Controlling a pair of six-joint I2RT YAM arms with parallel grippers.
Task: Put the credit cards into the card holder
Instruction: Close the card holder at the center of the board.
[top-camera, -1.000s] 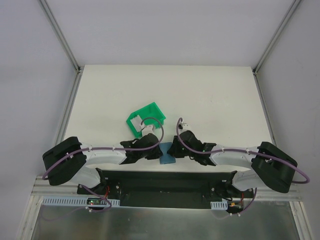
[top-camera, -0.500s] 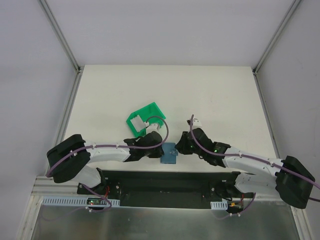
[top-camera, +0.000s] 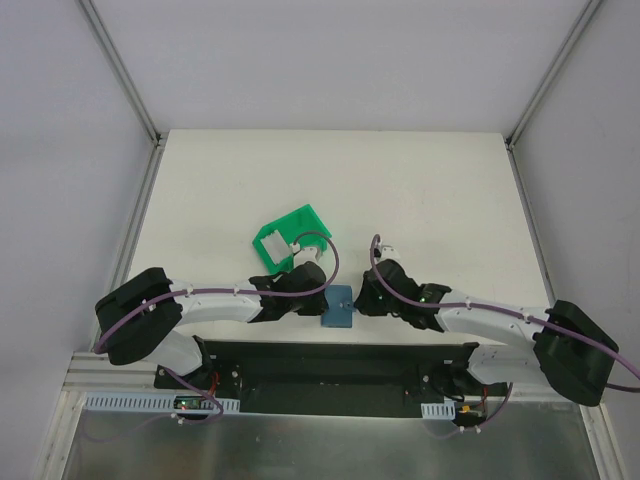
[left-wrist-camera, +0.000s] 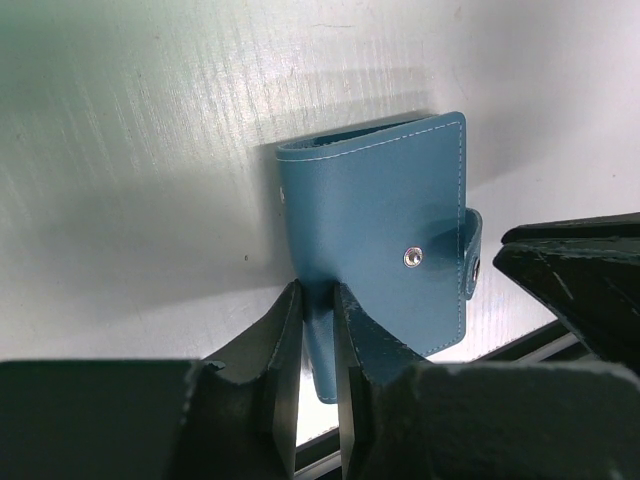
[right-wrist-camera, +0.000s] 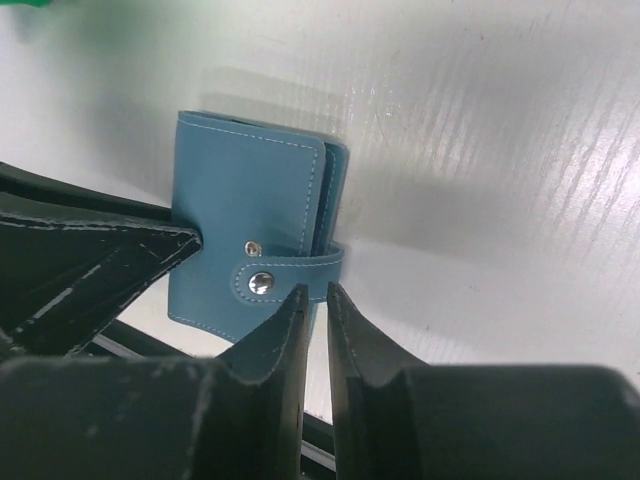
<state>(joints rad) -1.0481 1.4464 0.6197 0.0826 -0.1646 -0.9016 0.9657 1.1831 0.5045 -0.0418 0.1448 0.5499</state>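
Closely flanked by both arms, the small teal-blue folded leather card holder lies unsnapped at the near edge of the white table.
Only the wrist views show the holds. The left gripper pinches the holder's cover edge, while the right gripper has its jaws almost together at the snap strap; whether they clamp it cannot be told. The top view shows the green plastic bin just beyond, a pale grey-white card inside it, and wide tabletop running on to grey walls.
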